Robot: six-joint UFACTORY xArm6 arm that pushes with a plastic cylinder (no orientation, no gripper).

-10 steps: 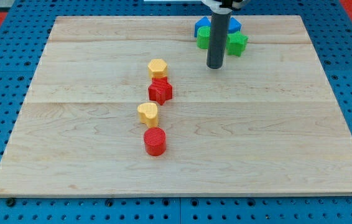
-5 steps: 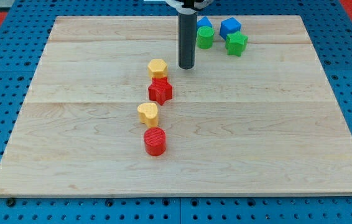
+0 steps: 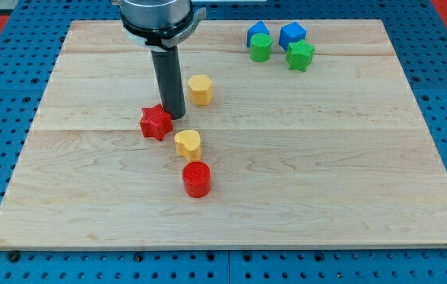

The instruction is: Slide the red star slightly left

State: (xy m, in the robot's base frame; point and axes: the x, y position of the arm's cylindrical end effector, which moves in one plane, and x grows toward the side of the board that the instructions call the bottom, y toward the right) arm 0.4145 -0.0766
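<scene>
The red star [image 3: 155, 122] lies left of the board's middle, and the rod's tip [image 3: 174, 117] touches its right side. The rod has no hand, so it holds nothing. The yellow hexagon [image 3: 200, 89] stands just right of the rod; the yellow heart [image 3: 187, 144] and red cylinder [image 3: 197, 179] are below.

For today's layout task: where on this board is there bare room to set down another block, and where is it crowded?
Free: the view's right half below the blue and green blocks, the left edge, and the bottom strip below the red cylinder. Crowded: the middle, where my tip touches the red star, near the yellow blocks.
</scene>
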